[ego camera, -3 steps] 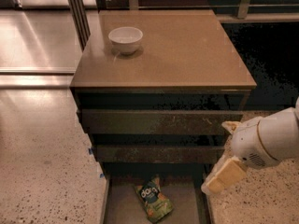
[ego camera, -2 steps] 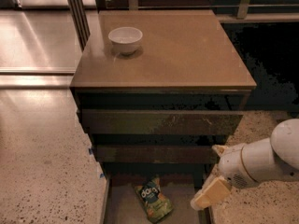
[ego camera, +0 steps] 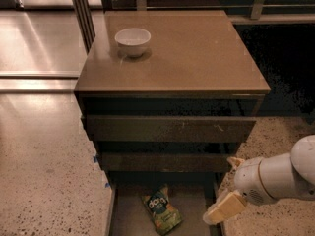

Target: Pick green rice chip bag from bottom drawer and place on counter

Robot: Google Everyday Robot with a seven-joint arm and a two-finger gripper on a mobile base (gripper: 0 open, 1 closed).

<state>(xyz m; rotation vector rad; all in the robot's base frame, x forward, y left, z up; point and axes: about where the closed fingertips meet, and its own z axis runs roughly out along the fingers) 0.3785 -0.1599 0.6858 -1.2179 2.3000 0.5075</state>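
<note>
Camera view: white bowl (ego camera: 133, 41) sitting on counter (ego camera: 197, 58), rear left. Green rice chip bag (ego camera: 161, 211), crinkly green with dark blue round patch and white letters, lying flat and slightly askew on floor of pulled-out bottom drawer (ego camera: 130, 214). Two upper drawers (ego camera: 167, 129) sitting above it. Gripper (ego camera: 222, 189) hovering right of bag, apart from it, over drawer's right wall, fingers spread, gripping nothing.
</note>
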